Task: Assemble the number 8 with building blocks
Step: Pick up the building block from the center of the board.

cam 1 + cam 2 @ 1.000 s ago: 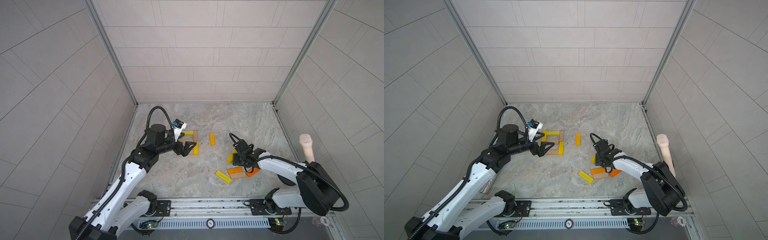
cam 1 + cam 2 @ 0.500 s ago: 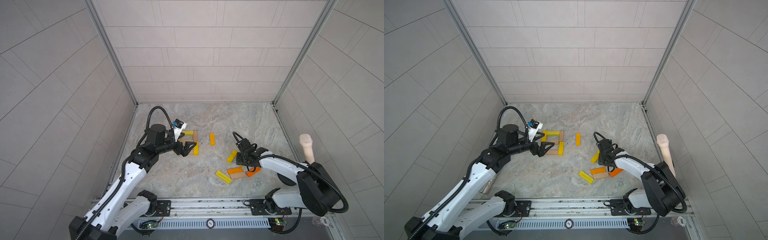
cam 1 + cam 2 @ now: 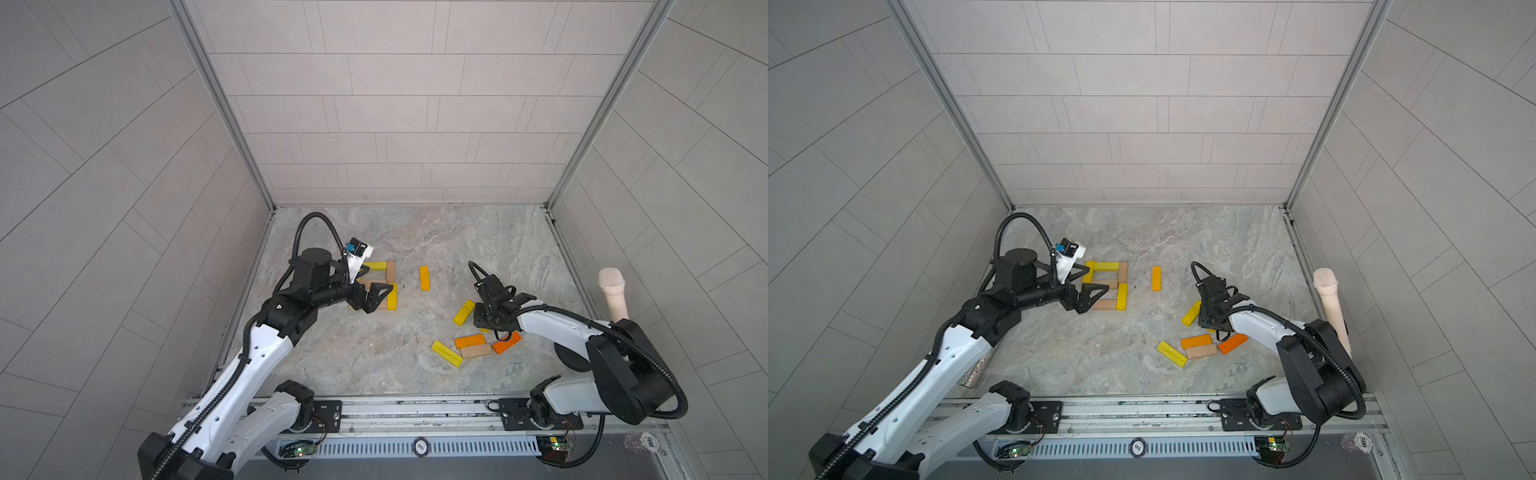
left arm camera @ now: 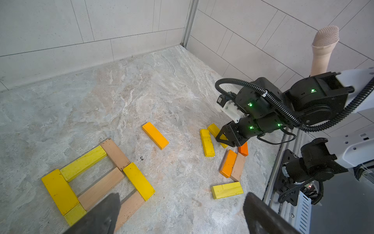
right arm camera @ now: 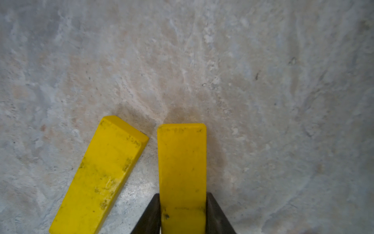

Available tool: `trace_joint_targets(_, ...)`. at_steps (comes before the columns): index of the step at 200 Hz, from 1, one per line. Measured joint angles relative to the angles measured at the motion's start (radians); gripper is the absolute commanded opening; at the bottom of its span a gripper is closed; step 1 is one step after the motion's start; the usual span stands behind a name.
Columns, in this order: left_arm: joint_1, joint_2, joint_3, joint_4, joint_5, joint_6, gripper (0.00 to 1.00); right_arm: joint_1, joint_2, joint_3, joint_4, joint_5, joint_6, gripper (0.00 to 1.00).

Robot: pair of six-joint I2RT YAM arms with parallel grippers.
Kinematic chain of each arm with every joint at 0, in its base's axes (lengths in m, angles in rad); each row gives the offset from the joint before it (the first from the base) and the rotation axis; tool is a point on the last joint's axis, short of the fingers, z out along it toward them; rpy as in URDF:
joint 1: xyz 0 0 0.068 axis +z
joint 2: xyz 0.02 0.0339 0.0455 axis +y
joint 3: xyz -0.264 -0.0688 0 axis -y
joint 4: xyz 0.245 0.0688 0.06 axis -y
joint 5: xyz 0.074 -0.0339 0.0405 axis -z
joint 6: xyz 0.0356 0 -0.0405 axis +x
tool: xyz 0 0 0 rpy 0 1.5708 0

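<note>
The number 8 [image 4: 97,178] lies flat as two stacked loops of yellow and tan building blocks, in both top views [image 3: 384,286] [image 3: 1113,286]. My left gripper [image 4: 182,202] hangs open over its near-left corner [image 3: 372,282] [image 3: 1090,282], one finger hiding part of the lower loop. My right gripper [image 5: 182,195] is shut on the end of a yellow block [image 5: 181,162] lying on the floor, seen from the left wrist under the black jaws [image 4: 223,138]. A second yellow block [image 5: 101,178] [image 3: 463,312] lies close beside it.
A lone orange block [image 3: 424,278] [image 3: 1155,278] lies between the figure and the right arm. Near the right arm sit an orange block [image 3: 469,340], a tan one [image 3: 476,351], another orange one [image 3: 506,343] and a yellow one [image 3: 446,353]. A beige microphone [image 3: 613,295] leans on the right wall.
The right gripper has shifted a little to the right, off the slanted yellow block, and its jaws have closed on the yellow block beside it. The left arm has stayed still.
</note>
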Motion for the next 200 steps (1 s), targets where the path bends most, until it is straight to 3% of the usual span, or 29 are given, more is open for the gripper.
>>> trace_joint_targets(55, 0.0, 0.0, 0.0, 0.0, 0.0, -0.002, 1.0, -0.033, -0.023, 0.01, -0.04, 0.007, -0.039, 0.27)
trace_joint_targets(122, 0.0, 0.006, 0.0, 0.0, 0.0, -0.003, 1.0, -0.041, -0.04, 0.143, -0.082, -0.003, -0.136, 0.27)
trace_joint_targets(200, 0.0, 0.007, 0.0, -0.001, 0.0, -0.006, 1.0, 0.004, 0.183, 0.385, -0.109, -0.116, -0.32, 0.27)
